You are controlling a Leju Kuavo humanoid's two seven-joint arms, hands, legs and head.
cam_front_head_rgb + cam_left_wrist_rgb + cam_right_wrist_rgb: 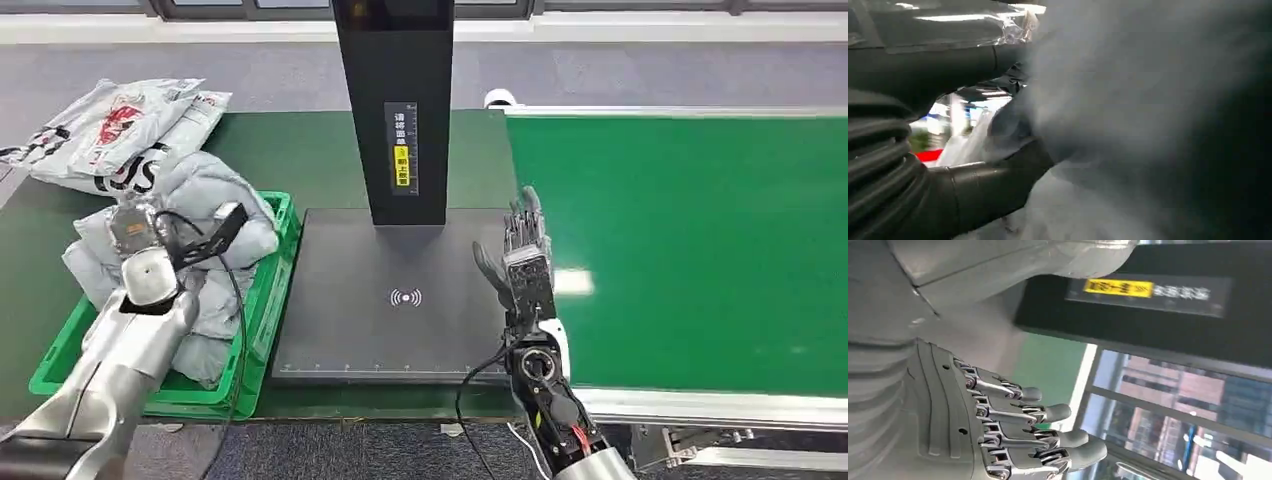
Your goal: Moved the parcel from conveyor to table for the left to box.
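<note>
The green conveyor point(690, 240) takes up the whole right side in the head view, and nothing is seen lying on its belt. Just left of it, the dark green table point(300, 150) carries a flat black scan pad point(390, 300) with a tall black post point(395, 100) rising from its far edge. At the table's left end a green crate point(262, 300) is parked, and it's stuffed with soft grey parcels. The parcel point(215, 195) on top is a puffy grey bag, piled above the crate rim. More printed white-and-red bags point(120, 130) are heaped on the table behind the crate.

The left robot hand point(135, 228) is pressed down into that top parcel; in the left wrist view the thumb and fingers are seen wrapped around the grey plastic, so it's gripped. The right robot hand point(522, 255) is held upright over the pad's right edge, by the conveyor, fingers spread and nothing in it.
</note>
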